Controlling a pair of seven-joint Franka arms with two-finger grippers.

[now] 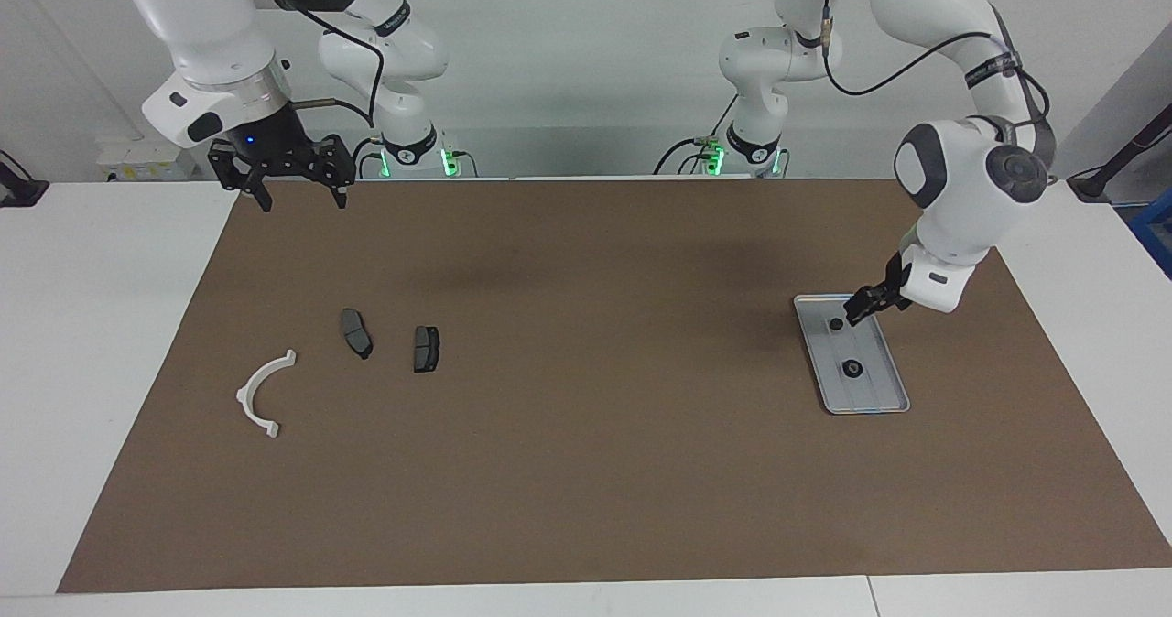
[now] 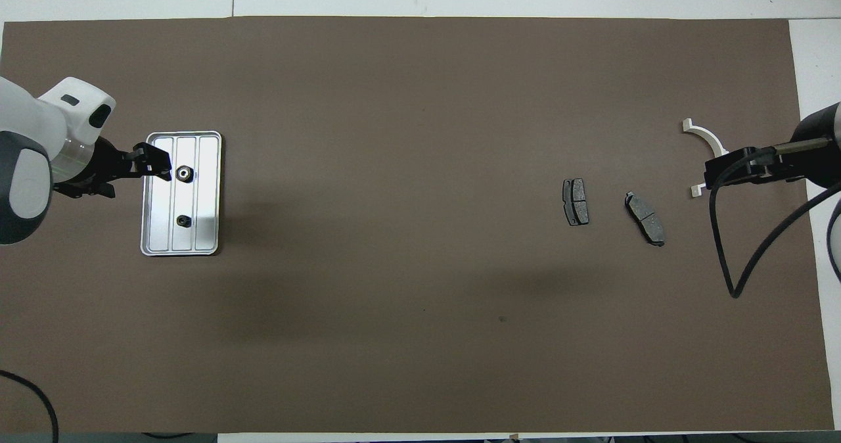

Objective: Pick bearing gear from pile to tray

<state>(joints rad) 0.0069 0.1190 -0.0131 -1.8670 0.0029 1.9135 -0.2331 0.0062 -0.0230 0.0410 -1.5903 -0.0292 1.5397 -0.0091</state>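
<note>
On tray [image 1: 893, 388]: two bearing gears [image 1: 852, 368]; left end effector [image 1: 859, 308] above, open and empty.

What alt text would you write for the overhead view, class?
Left gripper is over the silver tray, which holds two small black round pieces. Toward the right arm's end lie two brake-pad plates and a white half-ring, with the right gripper above the half-ring.

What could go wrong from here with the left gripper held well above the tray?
The left gripper hangs well above the tray, clear of one small black round piece; coming down carelessly might knock it or shift the tray. A second round piece lies loose on the ribbed floor and might roll. The right gripper, open and raised, waits.
</note>
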